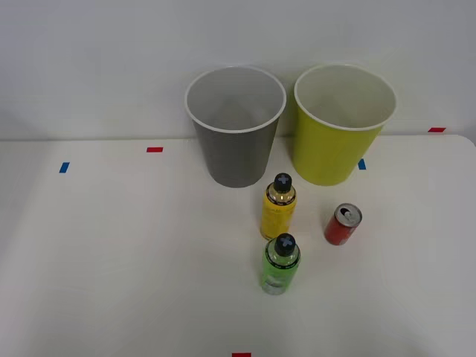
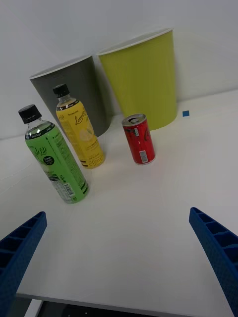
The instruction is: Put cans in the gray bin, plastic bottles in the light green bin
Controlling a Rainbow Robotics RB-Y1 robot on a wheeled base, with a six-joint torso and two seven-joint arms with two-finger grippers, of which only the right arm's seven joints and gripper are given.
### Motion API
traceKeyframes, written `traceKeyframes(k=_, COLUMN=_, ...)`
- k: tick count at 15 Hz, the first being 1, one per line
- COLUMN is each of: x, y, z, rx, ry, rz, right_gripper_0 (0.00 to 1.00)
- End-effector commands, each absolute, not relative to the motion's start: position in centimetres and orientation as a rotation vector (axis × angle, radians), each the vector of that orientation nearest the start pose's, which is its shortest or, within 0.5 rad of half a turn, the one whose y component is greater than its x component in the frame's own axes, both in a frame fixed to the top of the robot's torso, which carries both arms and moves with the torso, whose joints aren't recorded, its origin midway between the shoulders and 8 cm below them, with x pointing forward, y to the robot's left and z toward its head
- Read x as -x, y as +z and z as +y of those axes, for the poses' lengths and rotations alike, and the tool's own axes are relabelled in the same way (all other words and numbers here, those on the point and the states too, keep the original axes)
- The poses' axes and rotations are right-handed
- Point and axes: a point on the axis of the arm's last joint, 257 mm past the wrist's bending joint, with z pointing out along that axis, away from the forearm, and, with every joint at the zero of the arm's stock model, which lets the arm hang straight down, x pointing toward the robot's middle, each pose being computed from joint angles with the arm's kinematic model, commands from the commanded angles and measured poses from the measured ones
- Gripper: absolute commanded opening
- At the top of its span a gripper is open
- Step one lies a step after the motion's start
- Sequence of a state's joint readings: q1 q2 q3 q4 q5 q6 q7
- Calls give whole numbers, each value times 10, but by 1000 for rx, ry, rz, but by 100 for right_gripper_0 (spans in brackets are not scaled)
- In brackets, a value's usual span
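Blue ribbed jaws spread wide, hovering low over the table [image 2: 148, 237], facing the can [image 2: 139, 139].

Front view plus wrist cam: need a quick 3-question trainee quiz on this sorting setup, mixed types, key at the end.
1. True or false: the red can already lies inside the gray bin.
2. Multiple choice: which bottle stands closer to the bins? A) the yellow bottle B) the green bottle C) both equally
3. Fill in: the right gripper's blue fingers are ____ and hold nothing.

Key
1. False. The can stands upright on the table, in front of the light green bin.
2. A. The yellow bottle stands just in front of the gray bin, with the green one in front of it, nearer the robot.
3. Open.
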State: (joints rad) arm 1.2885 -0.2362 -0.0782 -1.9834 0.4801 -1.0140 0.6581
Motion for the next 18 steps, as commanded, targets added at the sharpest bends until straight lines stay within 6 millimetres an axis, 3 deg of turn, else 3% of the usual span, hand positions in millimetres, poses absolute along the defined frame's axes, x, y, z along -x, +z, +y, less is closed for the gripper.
traceKeyframes(k=1, x=-129, y=-234, z=-258, rx=35, ry=399, rz=1624, right_gripper_0=100)
traceKeyframes(k=18, x=-129, y=-234, z=-258, rx=35, ry=399, rz=1624, right_gripper_0=100)
